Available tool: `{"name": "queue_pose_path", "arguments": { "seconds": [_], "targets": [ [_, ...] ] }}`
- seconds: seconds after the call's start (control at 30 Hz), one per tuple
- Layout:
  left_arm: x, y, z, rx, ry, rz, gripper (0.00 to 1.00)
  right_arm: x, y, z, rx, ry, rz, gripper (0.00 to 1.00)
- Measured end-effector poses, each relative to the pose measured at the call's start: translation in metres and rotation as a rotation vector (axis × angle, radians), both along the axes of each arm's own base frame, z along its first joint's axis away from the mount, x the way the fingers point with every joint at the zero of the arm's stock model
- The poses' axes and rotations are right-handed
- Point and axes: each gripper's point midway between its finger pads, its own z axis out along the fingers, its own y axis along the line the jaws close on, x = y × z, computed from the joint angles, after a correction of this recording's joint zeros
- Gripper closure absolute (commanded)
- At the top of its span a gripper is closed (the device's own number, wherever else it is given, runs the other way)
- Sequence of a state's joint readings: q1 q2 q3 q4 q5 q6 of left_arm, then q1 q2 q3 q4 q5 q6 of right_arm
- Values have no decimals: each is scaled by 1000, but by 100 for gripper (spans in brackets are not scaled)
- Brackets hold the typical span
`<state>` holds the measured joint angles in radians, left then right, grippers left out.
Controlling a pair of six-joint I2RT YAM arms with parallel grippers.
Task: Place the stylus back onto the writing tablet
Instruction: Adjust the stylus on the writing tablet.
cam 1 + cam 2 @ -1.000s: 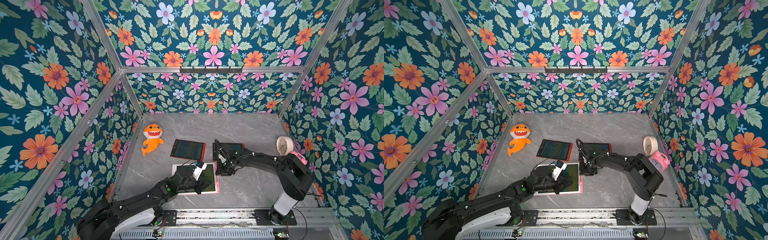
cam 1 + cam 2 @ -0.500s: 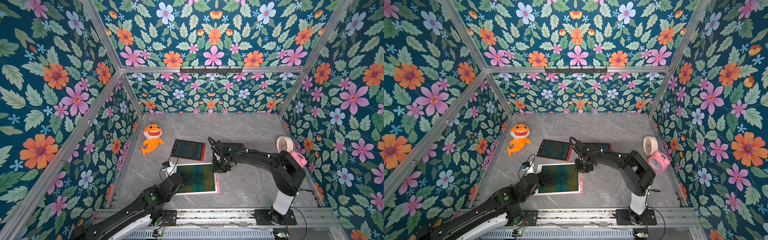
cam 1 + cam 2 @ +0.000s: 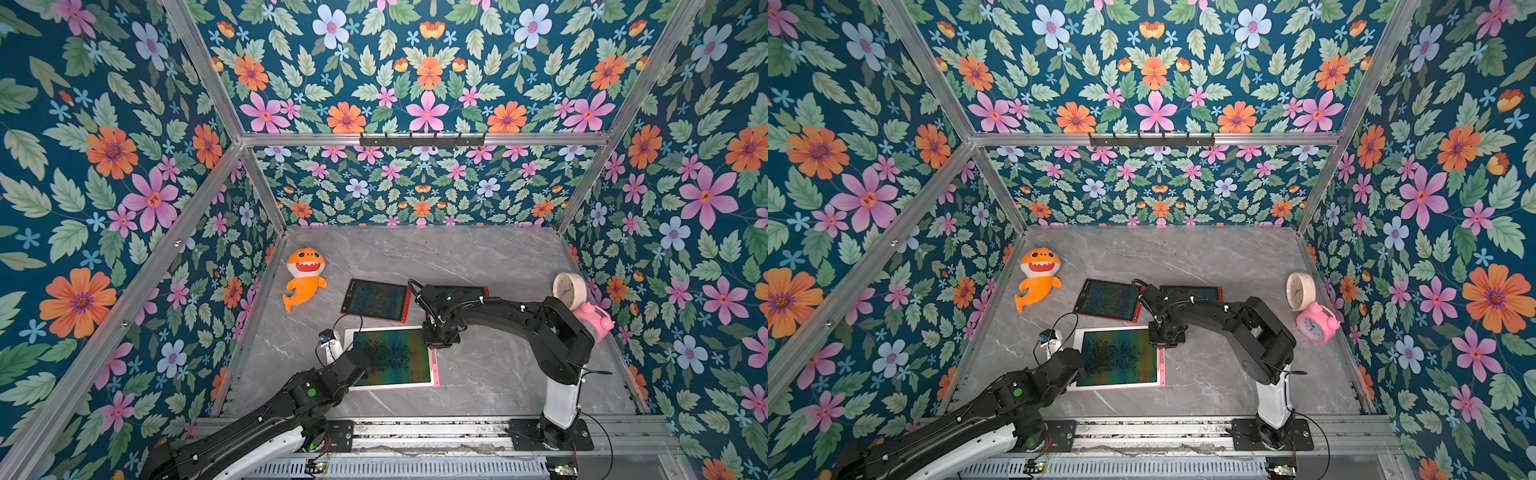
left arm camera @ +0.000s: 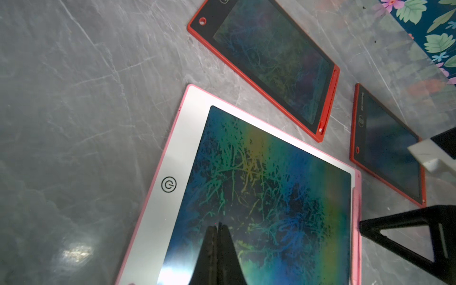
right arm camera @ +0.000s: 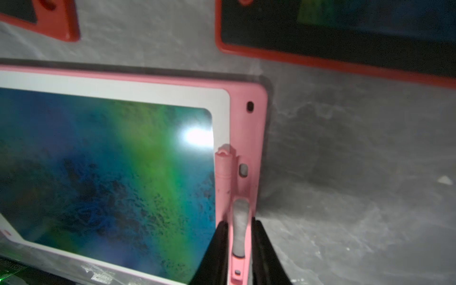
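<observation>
- Pink stylus lay along the 3 o'clock edge of the tablet, beside its slot.
- Right fingers stood narrowly parted astride that edge.
- Left fingers were closed over the screen.

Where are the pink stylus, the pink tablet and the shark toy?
pink stylus (image 5: 223, 177): right wrist view, its barrel.
pink tablet (image 3: 395, 357): a top view, middle of screen.
shark toy (image 3: 306, 266): a top view, its face.

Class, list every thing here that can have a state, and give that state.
left pincer: shut, empty.
right pincer: jaws apart, straddling the pink tablet's slot edge.
stylus: lying along that edge, beside the slot.
pink tablet: flat, screen scribbled.
red tablet: flat, its pen docked.
</observation>
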<state>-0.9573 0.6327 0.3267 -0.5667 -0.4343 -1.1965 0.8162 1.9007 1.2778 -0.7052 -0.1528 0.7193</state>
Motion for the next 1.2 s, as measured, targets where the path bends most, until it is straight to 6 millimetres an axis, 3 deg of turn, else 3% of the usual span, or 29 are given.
{"name": "queue_pose_path", "arguments": {
  "seconds": [0.23, 0.63, 1.2],
  "targets": [
    [-3, 6, -3, -10, 6, 23, 100, 4, 1, 6, 6, -19, -6, 77],
    [-14, 9, -22, -1, 74, 24, 100, 6, 11, -4, -6, -7, 4, 79],
    [-24, 13, -39, 14, 142, 25, 100, 5, 7, -8, -30, -6, 3, 84]
  ]
}}
